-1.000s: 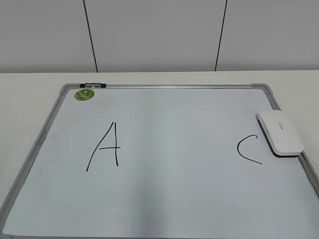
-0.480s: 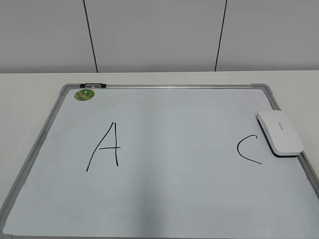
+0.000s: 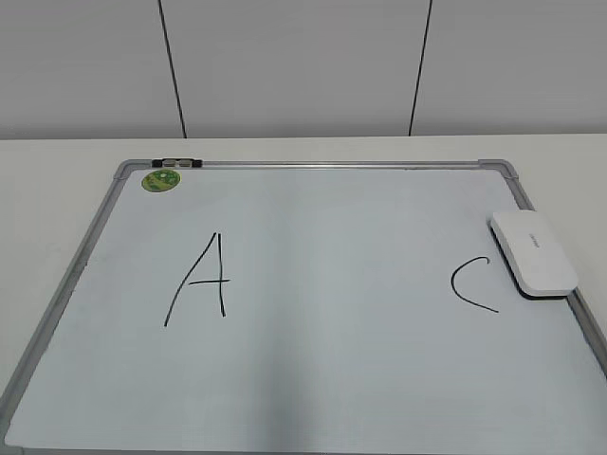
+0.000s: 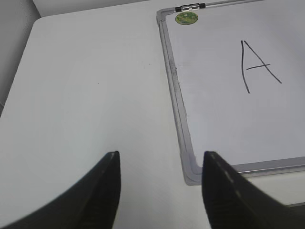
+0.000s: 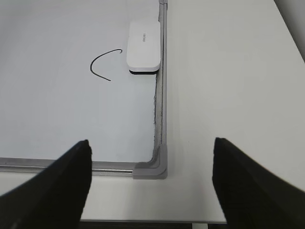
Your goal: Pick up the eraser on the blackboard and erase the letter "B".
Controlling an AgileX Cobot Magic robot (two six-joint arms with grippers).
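Observation:
The white eraser lies flat on the whiteboard by its right frame, beside the black "C". It also shows in the right wrist view, far beyond my right gripper. No letter "B" shows; the board between the "A" and the "C" is blank. My right gripper is open and empty above the board's near right corner. My left gripper is open and empty over the table by the board's near left corner. Neither gripper shows in the exterior view.
A round green sticker sits at the board's far left corner, next to a small metal clip on the frame. The board lies on a white table; a grey panelled wall stands behind.

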